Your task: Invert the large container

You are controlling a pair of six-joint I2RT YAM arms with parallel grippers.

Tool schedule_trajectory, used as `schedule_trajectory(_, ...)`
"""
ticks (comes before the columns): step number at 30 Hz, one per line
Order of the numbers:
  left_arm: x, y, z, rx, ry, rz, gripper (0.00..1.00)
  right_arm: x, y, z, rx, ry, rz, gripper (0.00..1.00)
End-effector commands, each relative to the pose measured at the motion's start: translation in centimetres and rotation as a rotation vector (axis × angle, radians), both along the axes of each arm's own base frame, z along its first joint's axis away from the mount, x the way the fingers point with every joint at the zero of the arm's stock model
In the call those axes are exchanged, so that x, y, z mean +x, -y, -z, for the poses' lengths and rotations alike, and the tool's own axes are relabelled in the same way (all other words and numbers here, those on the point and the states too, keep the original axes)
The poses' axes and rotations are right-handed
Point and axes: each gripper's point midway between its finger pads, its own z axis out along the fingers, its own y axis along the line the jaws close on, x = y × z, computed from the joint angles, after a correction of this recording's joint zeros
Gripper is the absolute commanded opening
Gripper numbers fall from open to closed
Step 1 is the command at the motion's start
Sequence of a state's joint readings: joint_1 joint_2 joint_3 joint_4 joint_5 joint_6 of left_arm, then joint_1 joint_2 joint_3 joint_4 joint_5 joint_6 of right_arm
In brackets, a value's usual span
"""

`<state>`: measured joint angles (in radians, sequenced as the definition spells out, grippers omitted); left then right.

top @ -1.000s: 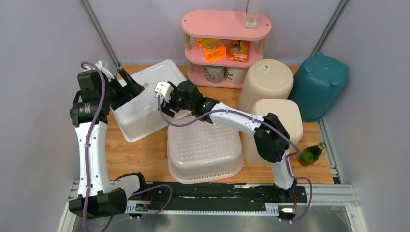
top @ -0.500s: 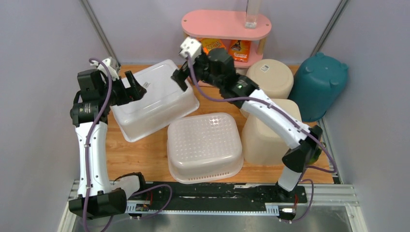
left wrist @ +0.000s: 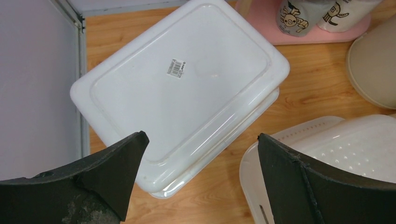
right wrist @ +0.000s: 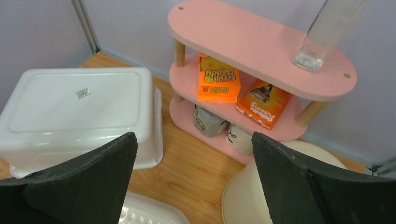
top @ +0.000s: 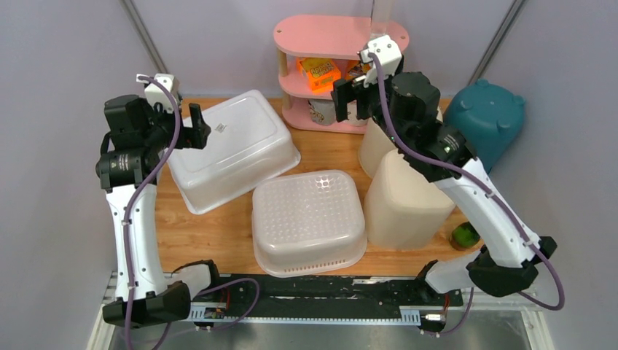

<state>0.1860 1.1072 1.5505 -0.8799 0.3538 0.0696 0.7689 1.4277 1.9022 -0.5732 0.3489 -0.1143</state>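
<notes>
While the wooden tabletop (top: 331,149) is carrying a whole crowd of tubs, the large container (top: 233,149) is sitting bottom-up in the upper left of the overhead frame. The dotted basket (top: 308,219) is lying upside down just beside its lower right corner. The left end effector (top: 200,131) is hovering by the container's left edge, fingers spread wide, gripping nothing. The right end effector (top: 348,100) is hanging at upper middle, also spread apart and empty. A barcode sticker (top: 220,128) is showing on the container's upturned base.

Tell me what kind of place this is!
Probably a robot test booth, not a home. Plain grey walls box in a small wooden table, a left arm and right arm are bolted at its near edge, and a pink shelf stands behind.
</notes>
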Motion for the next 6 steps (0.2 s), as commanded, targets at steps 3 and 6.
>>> schedule_trajectory(3,0.4,0.1,0.0,-0.006,0.002,0.018,1.00,-2.1,1.3,1.3,0.035,-0.064,-0.012,1.00)
schedule_trajectory(6,0.6,0.0,0.0,-0.002,0.003,0.016,1.00,-0.9,1.4,2.1,0.002,-0.103,0.053,1.00)
